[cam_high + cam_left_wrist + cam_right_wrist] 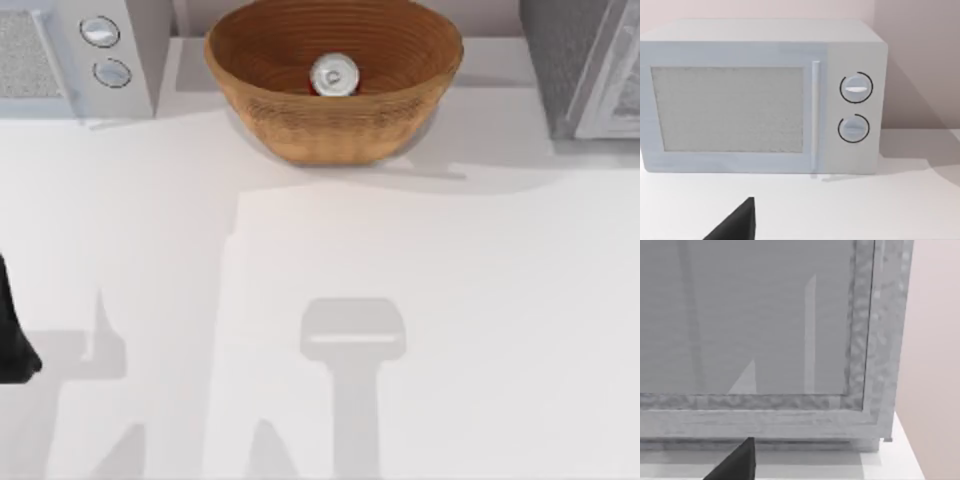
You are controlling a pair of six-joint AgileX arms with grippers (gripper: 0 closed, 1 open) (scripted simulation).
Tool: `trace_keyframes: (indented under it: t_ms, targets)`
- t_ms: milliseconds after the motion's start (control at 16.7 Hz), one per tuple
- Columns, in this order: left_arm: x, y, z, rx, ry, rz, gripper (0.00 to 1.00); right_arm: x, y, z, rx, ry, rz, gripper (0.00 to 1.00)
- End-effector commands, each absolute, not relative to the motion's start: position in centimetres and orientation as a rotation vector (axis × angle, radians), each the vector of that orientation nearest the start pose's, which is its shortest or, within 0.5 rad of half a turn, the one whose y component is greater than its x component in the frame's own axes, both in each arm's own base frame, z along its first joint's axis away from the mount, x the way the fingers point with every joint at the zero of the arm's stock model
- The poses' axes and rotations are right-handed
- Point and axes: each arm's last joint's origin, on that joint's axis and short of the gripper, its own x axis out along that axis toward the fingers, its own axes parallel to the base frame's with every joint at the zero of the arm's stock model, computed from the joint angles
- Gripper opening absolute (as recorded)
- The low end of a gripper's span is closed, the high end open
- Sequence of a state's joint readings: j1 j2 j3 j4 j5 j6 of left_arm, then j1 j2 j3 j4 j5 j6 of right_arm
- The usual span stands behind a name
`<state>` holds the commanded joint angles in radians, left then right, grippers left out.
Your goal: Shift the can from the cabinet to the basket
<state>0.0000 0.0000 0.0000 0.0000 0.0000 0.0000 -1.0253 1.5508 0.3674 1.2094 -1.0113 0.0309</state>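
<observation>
Inside the basket (300,130) at bench (450,320) rear, the can (334,76) stands upright; left arm parked at left edge, jaws state: cannot tell

Matte black left arm (14,335) as a dark rounded shape, tapering upward, plain black wedge-shaped left gripper (737,223) finger tip, matching black pointed right gripper (737,463) finger, smooth, unmarked
</observation>
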Motion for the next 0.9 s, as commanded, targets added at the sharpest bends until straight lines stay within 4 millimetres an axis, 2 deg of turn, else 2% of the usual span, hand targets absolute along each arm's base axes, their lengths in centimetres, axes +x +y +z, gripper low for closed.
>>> trace_keyframes:
  t_ms: [240, 480, 660, 900]
  targets:
    - [10.6, -0.1, 16.0, 0.000, 0.000, 0.000, 1.00, 15.5, -20.2, 16.2, 0.001, 0.001, 0.004, 1.00]
    - [10.6, -0.1, 16.0, 0.000, 0.000, 0.000, 1.00, 16.7, -22.7, 18.8, -0.012, -0.005, 0.007, 1.00]
    - [10.6, -0.1, 16.0, 0.000, 0.000, 0.000, 1.00, 17.9, -25.4, 23.0, -0.012, -0.004, 0.005, 1.00]
    - [10.6, -0.1, 16.0, 0.000, 0.000, 0.000, 1.00, 18.9, -27.7, 30.9, 0.010, 0.008, 0.002, 1.00]
